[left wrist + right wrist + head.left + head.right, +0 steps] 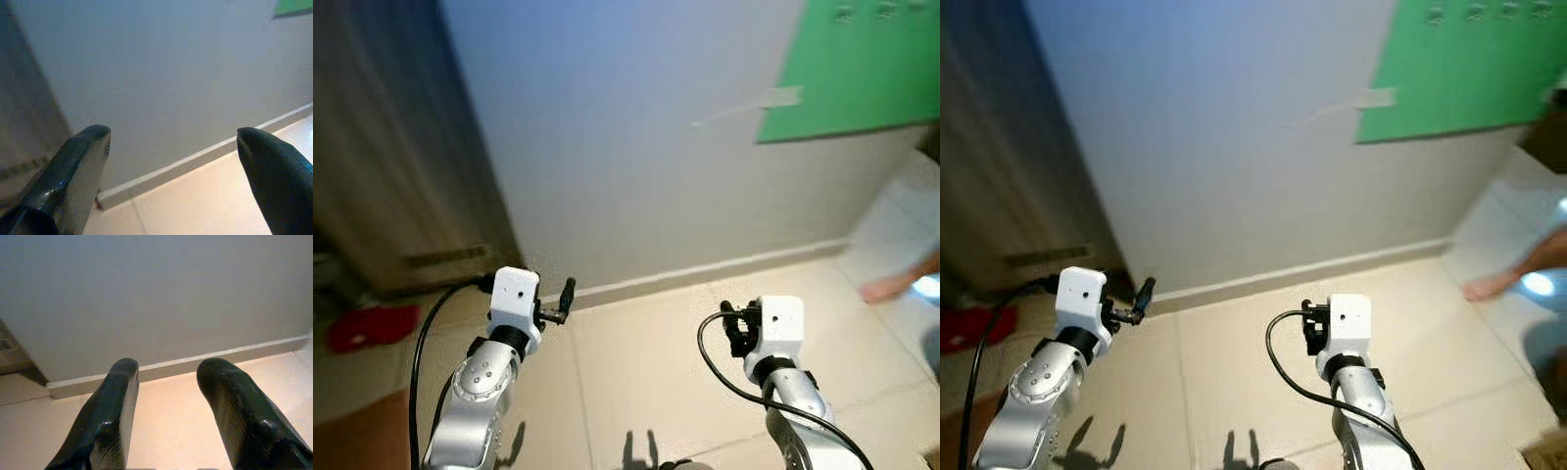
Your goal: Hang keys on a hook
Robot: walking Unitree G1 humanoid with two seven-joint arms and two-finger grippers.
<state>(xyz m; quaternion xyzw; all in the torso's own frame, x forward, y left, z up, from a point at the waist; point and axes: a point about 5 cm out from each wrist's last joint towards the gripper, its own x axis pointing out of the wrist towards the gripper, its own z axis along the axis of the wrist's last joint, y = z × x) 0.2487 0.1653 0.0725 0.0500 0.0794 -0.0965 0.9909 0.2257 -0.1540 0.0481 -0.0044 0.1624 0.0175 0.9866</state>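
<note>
The left pincer [171, 166] stands with its two black fingers [73, 176] wide apart and nothing between them. Beyond the fingers rises a plain pale wall [161, 83]. A white baseboard [195, 159] runs along the foot of that wall, and beige floor tiles [195, 205] lie just in front of the baseboard. A dark wooden surface [24, 122] adjoins one end of the wall, and a green panel [293, 6] sits high on the wall at its other end.

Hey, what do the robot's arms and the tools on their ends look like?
Both arms are silver metal with rounded, screw-dotted segments. Each ends in a white boxy wrist block, with a black cable looping back along the arm. The left tool and the right tool each carry two long, glossy black fingers with rounded tips.
</note>
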